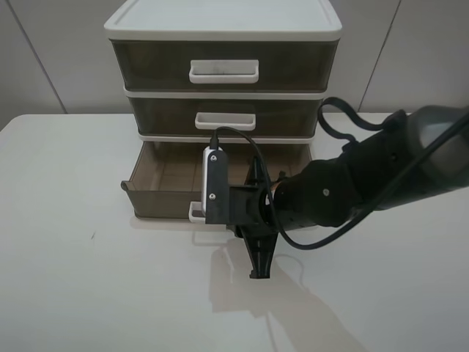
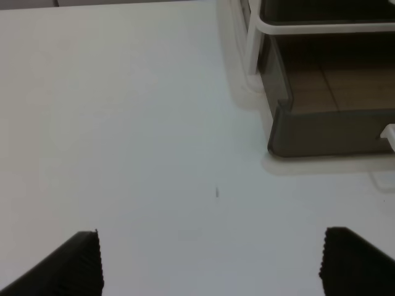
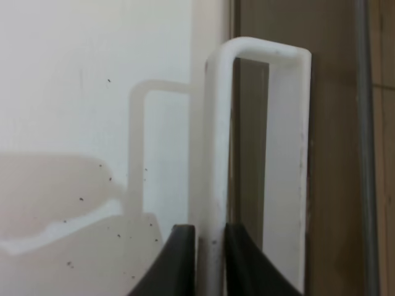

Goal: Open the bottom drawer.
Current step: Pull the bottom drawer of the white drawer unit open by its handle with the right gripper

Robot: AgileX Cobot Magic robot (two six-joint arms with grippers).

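Note:
The bottom drawer (image 1: pixel 157 199) is smoky-brown and stands pulled out from the white-framed unit (image 1: pixel 220 26), with its empty inside showing. My right gripper (image 1: pixel 220 218) is at the drawer's front. In the right wrist view my right gripper (image 3: pixel 210 259) is shut on the bar of the drawer's white loop handle (image 3: pixel 265 142). My left gripper (image 2: pixel 210 259) is open and empty above the bare table, to the left of the drawer (image 2: pixel 321 129). The left arm does not show in the high view.
The middle drawer (image 1: pixel 223 117) and the top drawer (image 1: pixel 223 67) are shut above the pulled-out one. My right arm (image 1: pixel 366 176) and its cable reach in from the right, in front of the unit. The white table (image 1: pixel 80 279) spreads to the left and front.

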